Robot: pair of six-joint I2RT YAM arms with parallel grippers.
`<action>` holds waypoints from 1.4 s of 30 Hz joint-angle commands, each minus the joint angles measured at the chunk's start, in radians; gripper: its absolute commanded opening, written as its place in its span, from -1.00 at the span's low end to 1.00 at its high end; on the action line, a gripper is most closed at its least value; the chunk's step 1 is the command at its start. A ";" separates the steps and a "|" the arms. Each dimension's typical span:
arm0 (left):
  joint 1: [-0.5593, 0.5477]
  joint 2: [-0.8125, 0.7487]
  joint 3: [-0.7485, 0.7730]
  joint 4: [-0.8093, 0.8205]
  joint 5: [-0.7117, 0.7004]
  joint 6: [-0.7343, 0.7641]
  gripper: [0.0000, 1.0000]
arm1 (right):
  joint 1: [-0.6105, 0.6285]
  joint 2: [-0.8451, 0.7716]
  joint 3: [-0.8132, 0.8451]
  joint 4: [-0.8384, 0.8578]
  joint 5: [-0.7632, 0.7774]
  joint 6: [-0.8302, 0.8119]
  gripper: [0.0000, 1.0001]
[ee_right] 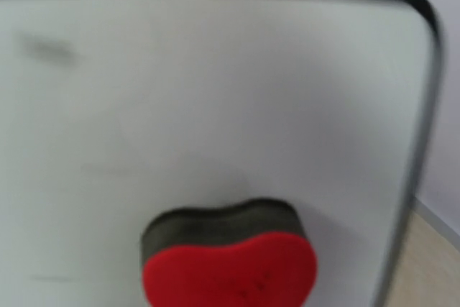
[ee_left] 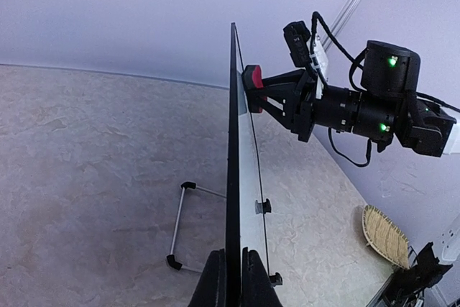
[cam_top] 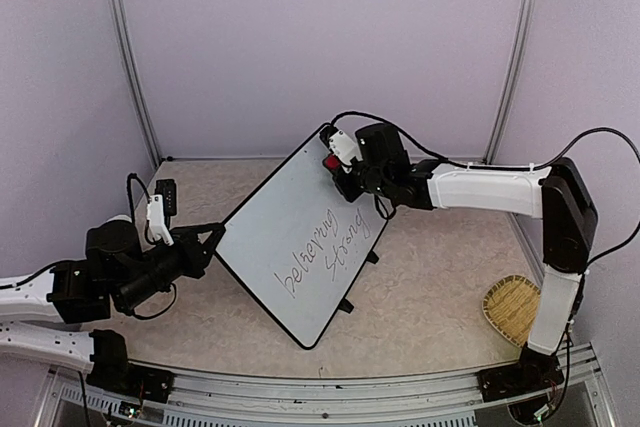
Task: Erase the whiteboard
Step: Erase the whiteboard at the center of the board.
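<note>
The whiteboard (cam_top: pixel 290 237) stands tilted on the table, with black handwriting (cam_top: pixel 325 252) on its lower right half. My left gripper (cam_top: pixel 213 237) is shut on the board's left edge. In the left wrist view, its fingers (ee_left: pixel 215 278) pinch the black frame (ee_left: pixel 233 177) edge-on. My right gripper (cam_top: pixel 338 167) is shut on a red heart-shaped eraser (cam_top: pixel 331 161), which is pressed against the board's top corner. In the right wrist view, the eraser (ee_right: pixel 230 267) has its dark pad on the white surface (ee_right: pixel 215 91). Its own fingers are hidden there.
A woven basket (cam_top: pixel 512 309) lies at the right near the right arm's base. A wire stand (ee_left: pixel 178 224) props the board from behind, and two black feet (cam_top: pixel 345 305) rest on the table. Walls and metal posts close in the back.
</note>
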 commanded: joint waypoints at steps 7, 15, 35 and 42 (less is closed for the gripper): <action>-0.044 0.006 -0.010 -0.036 0.188 0.092 -1.00 | -0.078 0.082 0.041 -0.069 0.026 0.013 -0.60; -0.044 0.025 -0.012 -0.021 0.188 0.089 -1.00 | -0.034 0.041 -0.028 -0.022 -0.027 0.018 -0.61; -0.049 0.027 -0.012 -0.018 0.182 0.084 -1.00 | 0.152 -0.042 -0.119 0.026 0.003 0.036 -0.61; -0.050 0.033 -0.009 -0.011 0.178 0.087 -1.00 | 0.243 -0.074 -0.177 0.045 0.034 0.047 -0.61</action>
